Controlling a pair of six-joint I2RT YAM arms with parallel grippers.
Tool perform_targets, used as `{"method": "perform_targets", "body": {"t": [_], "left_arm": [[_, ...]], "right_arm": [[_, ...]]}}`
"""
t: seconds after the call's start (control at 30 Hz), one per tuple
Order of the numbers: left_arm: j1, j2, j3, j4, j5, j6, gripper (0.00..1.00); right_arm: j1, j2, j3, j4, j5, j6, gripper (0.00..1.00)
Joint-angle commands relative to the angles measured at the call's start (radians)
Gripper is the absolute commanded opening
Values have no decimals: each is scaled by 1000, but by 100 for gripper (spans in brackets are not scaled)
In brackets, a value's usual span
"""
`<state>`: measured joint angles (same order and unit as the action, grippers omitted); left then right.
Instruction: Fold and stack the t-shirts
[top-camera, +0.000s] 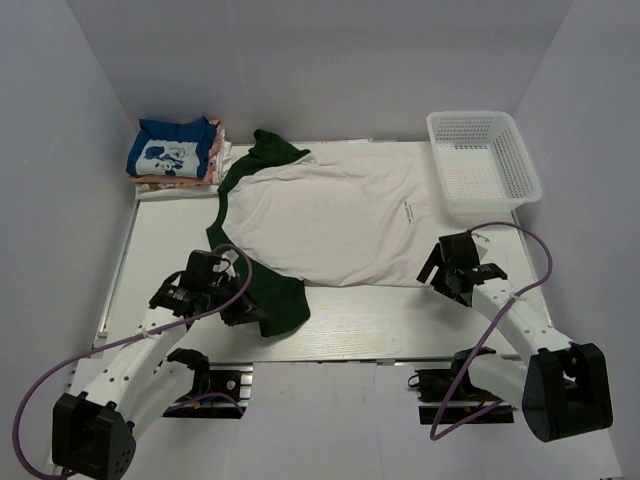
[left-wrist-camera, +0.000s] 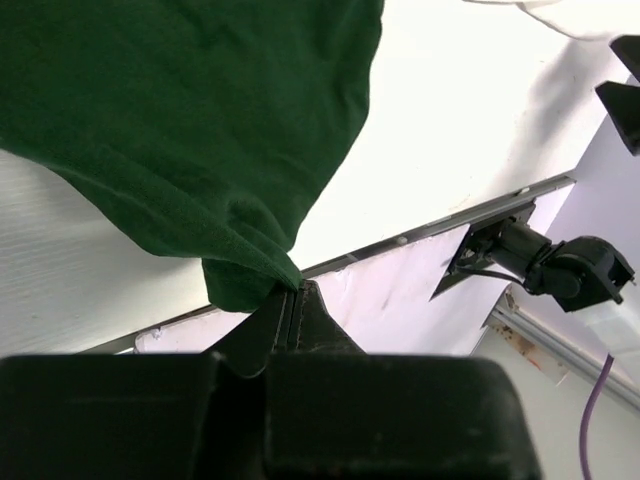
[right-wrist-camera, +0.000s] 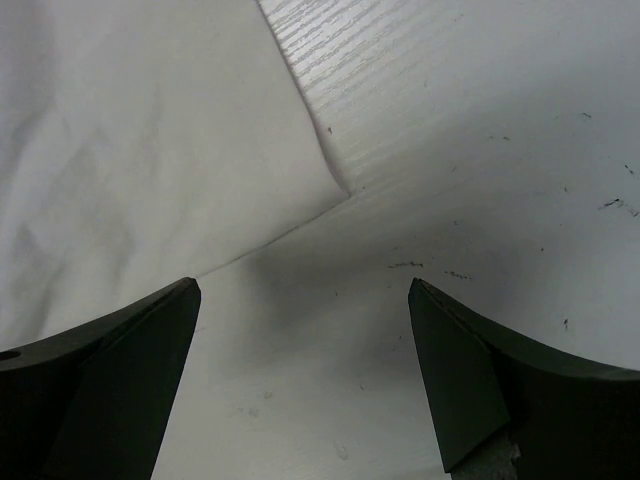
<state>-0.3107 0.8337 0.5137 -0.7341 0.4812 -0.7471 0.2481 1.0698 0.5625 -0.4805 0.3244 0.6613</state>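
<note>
Lying flat on the surface (top-camera: 380, 325), the cream tee (top-camera: 330, 215) covers most of the green tee (left-wrist-camera: 190, 110), whose sleeve shows at the far side and whose near-left part sticks out; the left fingers (left-wrist-camera: 300, 322) are pinched tight on that green edge, near the surface's front rim; the right fingers (right-wrist-camera: 110, 385) stand wide apart over the cream tee's near-right corner, holding nothing; the blue tee (top-camera: 170, 150) tops pink tees (top-camera: 162, 183) at the far left; the basket (top-camera: 522, 170) sits far right.
</note>
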Motion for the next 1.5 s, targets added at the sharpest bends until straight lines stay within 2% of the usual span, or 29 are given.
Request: {"method": "perform_targets", "body": {"t": [0.0, 0.1, 0.2, 0.33, 0.43, 0.47, 0.53, 0.6, 0.77, 1.0, 1.27, 1.47], "left_arm": [[-4, -22, 17, 6, 28, 35, 0], [-4, -22, 17, 6, 37, 44, 0], [-4, -31, 26, 16, 46, 45, 0], [-4, -41, 46, 39, 59, 45, 0], [-4, -62, 68, 74, 59, 54, 0], [-4, -62, 83, 90, 59, 54, 0], [-4, -62, 100, 102, 59, 64, 0], [-4, -62, 121, 136, 59, 74, 0], [-4, -50, 163, 266, 59, 64, 0], [21, 60, 270, 332, -45, 54, 0], [30, 372, 561, 228, -353, 43, 0], [53, 554, 732, 246, -449, 64, 0]], "right_arm": [[-10, 31, -12, 51, 15, 24, 90], [-17, 59, -19, 111, 1, 26, 89], [-23, 111, -19, 177, -33, 21, 83], [-29, 179, -12, 220, -47, 12, 79], [-32, 209, -4, 227, -62, 0, 64], [-30, 213, -10, 243, -70, -3, 49], [-32, 214, -10, 256, -70, -20, 31], [-32, 223, 3, 253, -68, -51, 0], [-29, 268, 69, 221, -107, -89, 0], [-30, 285, 172, 204, -186, -108, 0], [-30, 343, 355, 158, -197, -118, 0], [-32, 429, 491, 126, -160, -118, 0]]}}
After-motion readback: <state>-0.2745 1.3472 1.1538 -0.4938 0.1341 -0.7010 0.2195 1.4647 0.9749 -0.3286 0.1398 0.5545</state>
